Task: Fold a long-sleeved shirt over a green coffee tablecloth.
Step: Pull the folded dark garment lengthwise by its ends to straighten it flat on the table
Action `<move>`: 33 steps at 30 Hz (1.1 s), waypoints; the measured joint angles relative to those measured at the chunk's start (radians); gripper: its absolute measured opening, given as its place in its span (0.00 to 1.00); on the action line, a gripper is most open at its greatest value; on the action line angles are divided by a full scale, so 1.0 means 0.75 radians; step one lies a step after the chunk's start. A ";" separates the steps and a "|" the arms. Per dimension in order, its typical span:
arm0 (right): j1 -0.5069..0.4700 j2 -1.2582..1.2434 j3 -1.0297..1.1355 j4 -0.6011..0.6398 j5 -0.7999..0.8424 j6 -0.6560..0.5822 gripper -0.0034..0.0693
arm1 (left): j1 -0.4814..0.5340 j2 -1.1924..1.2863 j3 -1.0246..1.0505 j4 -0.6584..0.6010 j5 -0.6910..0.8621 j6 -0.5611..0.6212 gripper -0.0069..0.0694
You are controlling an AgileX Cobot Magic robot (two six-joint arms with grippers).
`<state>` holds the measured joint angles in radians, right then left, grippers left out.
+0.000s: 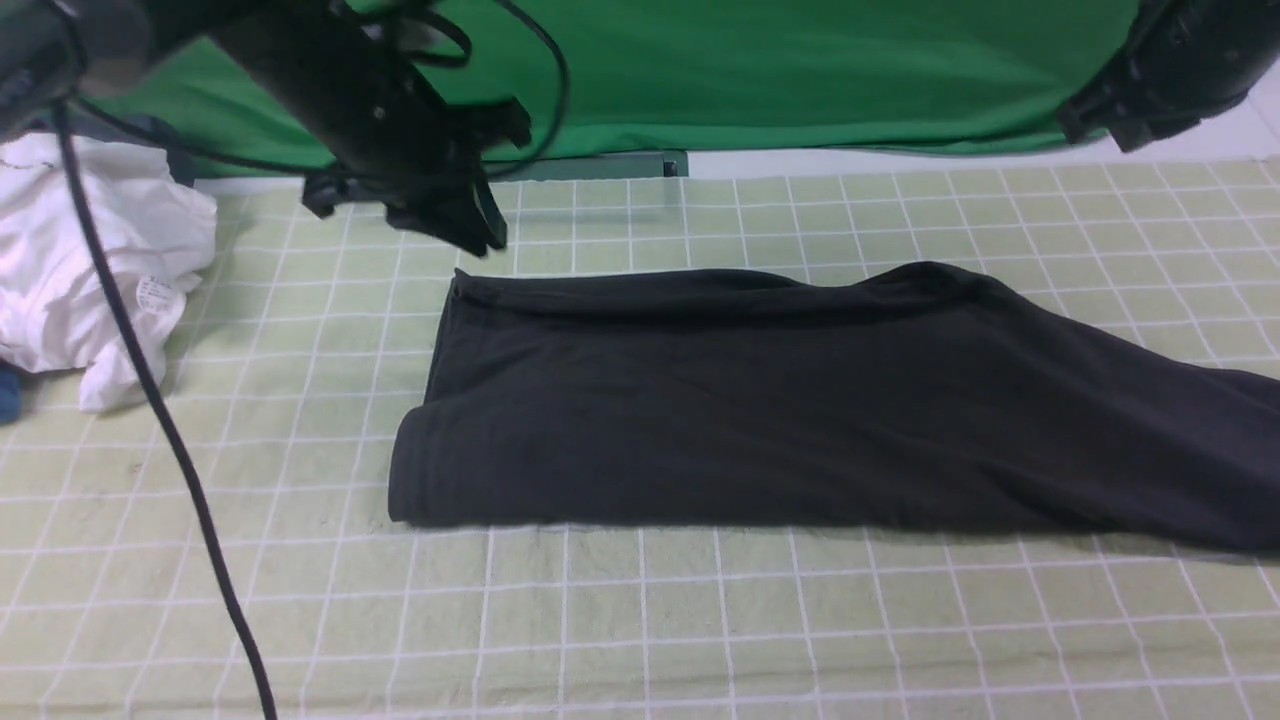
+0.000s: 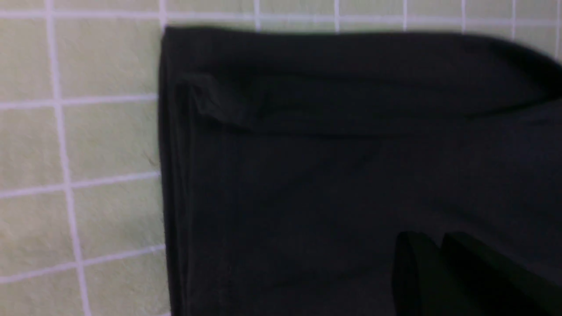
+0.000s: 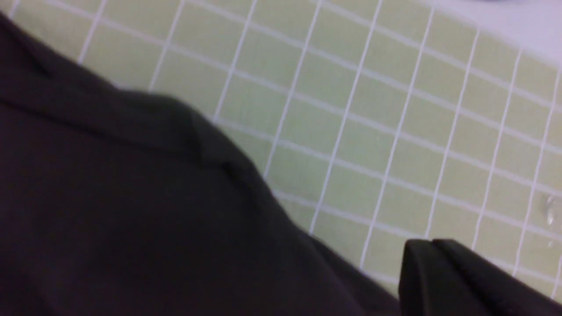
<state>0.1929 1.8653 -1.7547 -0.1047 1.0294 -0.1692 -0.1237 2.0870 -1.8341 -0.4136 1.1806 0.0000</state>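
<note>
The shirt (image 1: pixel 780 400) lies folded into a long black band on the tablecloth (image 1: pixel 640 620), which covers the worktop. It runs from the middle out past the right edge of the front view. The left gripper (image 1: pixel 480 235) hangs just above and behind the shirt's far left corner, not touching it. Its fingers (image 2: pixel 412 263) are pressed together and hold nothing. The right gripper (image 1: pixel 1100 125) is raised high at the far right, well apart from the cloth. In its wrist view its tips (image 3: pixel 432 250) are closed and empty over bare grid beside the shirt's edge. A white garment (image 1: pixel 90 270) sits crumpled at the far left.
</note>
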 joint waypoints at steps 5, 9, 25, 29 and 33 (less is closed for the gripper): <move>0.000 0.000 0.000 0.001 0.166 0.000 0.05 | -0.067 0.119 0.000 -0.003 0.045 0.042 0.10; -0.001 -0.005 0.004 0.014 0.232 0.000 0.05 | -0.096 0.192 0.000 -0.005 -0.053 0.045 0.10; -0.055 -0.345 0.373 0.036 0.242 0.003 0.05 | 0.005 0.223 -0.132 -0.006 -0.511 0.040 0.11; -0.210 -0.439 0.528 0.033 0.232 0.000 0.05 | 0.059 0.171 -0.250 -0.003 -0.272 0.039 0.11; -0.375 -0.458 0.644 0.034 0.190 0.000 0.05 | 0.086 0.144 -0.304 0.016 -0.168 0.039 0.11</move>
<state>-0.0880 1.5215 -1.2718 -0.0792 1.1717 -0.1692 -0.0592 2.1948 -2.0619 -0.4015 1.0548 0.0290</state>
